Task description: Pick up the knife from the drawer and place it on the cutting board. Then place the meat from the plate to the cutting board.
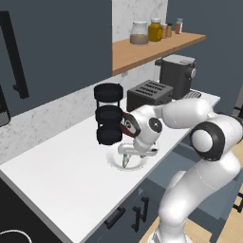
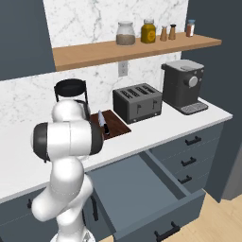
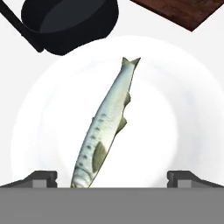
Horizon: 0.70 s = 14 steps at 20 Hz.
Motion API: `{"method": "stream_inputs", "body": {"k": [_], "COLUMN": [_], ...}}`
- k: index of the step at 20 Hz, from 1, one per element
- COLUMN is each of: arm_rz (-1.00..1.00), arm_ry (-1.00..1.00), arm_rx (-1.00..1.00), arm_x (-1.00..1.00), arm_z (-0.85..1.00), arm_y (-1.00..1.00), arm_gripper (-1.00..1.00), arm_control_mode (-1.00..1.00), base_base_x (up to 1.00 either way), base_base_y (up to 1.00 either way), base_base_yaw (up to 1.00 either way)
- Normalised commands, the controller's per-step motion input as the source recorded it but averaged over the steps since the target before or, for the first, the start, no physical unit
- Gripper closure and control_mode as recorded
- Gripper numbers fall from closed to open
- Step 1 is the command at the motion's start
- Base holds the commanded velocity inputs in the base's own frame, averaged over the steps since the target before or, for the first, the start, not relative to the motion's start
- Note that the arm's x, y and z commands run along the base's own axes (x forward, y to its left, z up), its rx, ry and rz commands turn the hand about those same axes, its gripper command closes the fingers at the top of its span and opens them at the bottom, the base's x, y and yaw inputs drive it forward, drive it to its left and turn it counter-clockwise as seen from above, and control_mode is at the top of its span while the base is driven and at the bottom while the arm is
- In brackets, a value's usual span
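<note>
- White plate [image 1: 124, 164] sits right under the gripper [image 1: 126, 160], fish [image 1: 125, 160] between its spread fingers.
- Dark knife [image 2: 102, 122] already rests on the board [image 2: 116, 125], beyond the arm; drawer [image 2: 142, 191] open.
- Silvery fish slants between the 2 fingertips [image 3: 42, 178]; centre on its body, then descend and close.

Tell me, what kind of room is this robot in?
It looks like a kitchen. There is a toaster and a coffee machine on the white counter, jars on a wooden shelf, and a fish on a plate.
</note>
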Motion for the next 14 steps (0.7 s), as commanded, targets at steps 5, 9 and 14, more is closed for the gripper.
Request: {"method": "stream_inputs", "body": {"k": [5,9,14], "arm_rz": [-0.01,-0.02,-0.03], "arm_ry": [0.05,0.01,0.05], "arm_rx": [0.0,-0.01,-0.03], "arm_x": [0.04,0.03,0.11], "arm_z": [-0.03,0.0,0.0], "arm_y": [0.06,0.17,0.33], "arm_gripper": [-1.0,-1.0,-1.0], "arm_control_mode": [-1.0,-1.0,-1.0], "base_base_x": [0.0,0.0,0.0], "base_base_y": [0.0,0.0,0.0], "base_base_yaw": [0.0,0.0,0.0]}}
